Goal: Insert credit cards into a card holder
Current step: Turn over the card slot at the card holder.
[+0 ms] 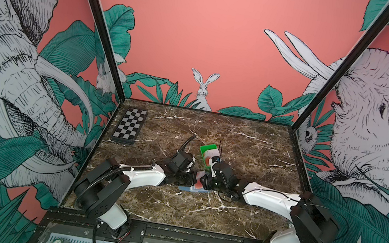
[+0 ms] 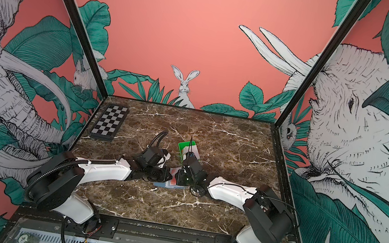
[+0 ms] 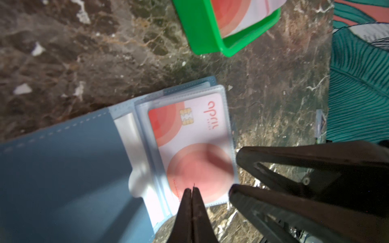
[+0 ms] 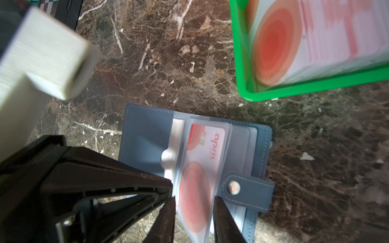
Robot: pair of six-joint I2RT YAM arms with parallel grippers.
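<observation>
The slate-blue card holder [image 4: 143, 134] lies open on the marble table between both arms, seen in both top views [image 1: 187, 188] [image 2: 164, 185] and in the left wrist view [image 3: 63, 178]. One credit card [image 4: 208, 143], pale pink with red-orange circles, sits inside a clear sleeve [image 3: 189, 130]. My right gripper [image 4: 194, 202] is open, its fingers standing either side of that sleeve's near end, beside the snap tab [image 4: 246, 189]. My left gripper [image 3: 192, 190] is shut, its tips over the sleeve's edge with nothing visible between them. More credit cards [image 4: 294, 42] stand in the green tray.
The green tray [image 3: 206, 35] stands just behind the holder [image 1: 203, 148]. A small chessboard [image 1: 129, 126] lies at the back left. Black frame posts and printed walls close in the table on three sides.
</observation>
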